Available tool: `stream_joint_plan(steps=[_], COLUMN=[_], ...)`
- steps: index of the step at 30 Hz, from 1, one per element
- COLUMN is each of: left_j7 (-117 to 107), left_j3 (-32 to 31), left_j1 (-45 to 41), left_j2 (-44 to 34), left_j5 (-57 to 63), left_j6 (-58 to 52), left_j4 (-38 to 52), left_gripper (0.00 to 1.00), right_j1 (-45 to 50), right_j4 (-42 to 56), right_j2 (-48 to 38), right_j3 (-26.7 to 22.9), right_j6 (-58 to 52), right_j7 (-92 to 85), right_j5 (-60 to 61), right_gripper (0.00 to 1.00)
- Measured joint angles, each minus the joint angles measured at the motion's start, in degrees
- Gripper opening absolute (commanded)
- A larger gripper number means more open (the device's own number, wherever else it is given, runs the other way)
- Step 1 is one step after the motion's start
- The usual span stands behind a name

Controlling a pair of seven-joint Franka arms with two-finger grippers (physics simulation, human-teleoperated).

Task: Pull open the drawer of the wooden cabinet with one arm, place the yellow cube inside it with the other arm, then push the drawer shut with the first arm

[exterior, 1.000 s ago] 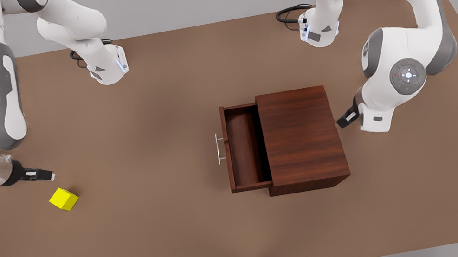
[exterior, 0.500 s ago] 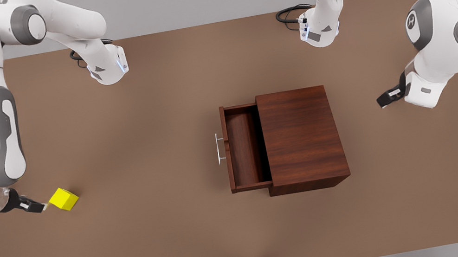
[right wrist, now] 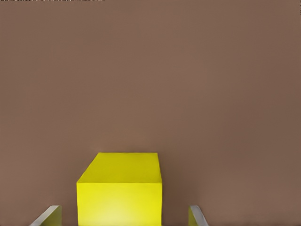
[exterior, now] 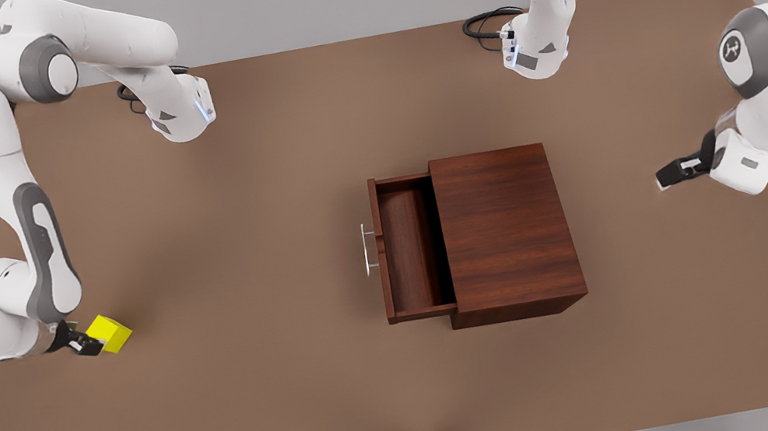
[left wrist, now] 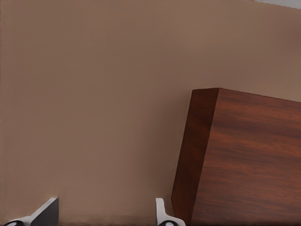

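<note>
**Cube framed by the right gripper, drawer standing open**

The yellow cube (exterior: 109, 332) is seen resting on the brown table (exterior: 265, 394), far toward the front view's left and well apart from the wooden cabinet (exterior: 504, 226). The right gripper (exterior: 89, 346) is held low at the cube's edge; in the right wrist view the cube (right wrist: 120, 188) is framed between the two fingertips (right wrist: 47, 215), which are spread wider than the cube, with a gap left on each side. No contact between pads and cube can be made out.

The drawer (exterior: 409, 246) is pulled out toward the front view's left, its interior exposed and its silver bar handle (exterior: 365, 249) facing away from the cabinet body.

The left gripper (exterior: 671, 174) is held over the table at the front view's right, apart from the cabinet's back side. In the left wrist view its fingers (left wrist: 163, 215) are parted widely, with nothing between them, and a corner of the cabinet (left wrist: 244, 160) is seen just beyond.
</note>
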Motion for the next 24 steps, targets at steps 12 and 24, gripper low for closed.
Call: stream_joint_plan(steps=[12, 24], left_j7=[2.7, 4.1], left_j3=[-0.8, -1.0], left_j1=[-3.1, -5.2], left_j2=[0.8, -0.2], left_j5=[-2.8, 5.2], left_j6=[-5.8, 4.2], left_j4=[-0.4, 0.7], left_gripper=[1.00, 1.00], right_j1=[0.5, 1.1], right_j4=[-6.2, -10.3], right_j2=[-1.2, -0.6], right_j3=[0.3, 0.8], right_j6=[9.7, 17.0], right_j7=[2.2, 3.4], right_j5=[0.2, 0.2], right_gripper=[1.00, 1.00])
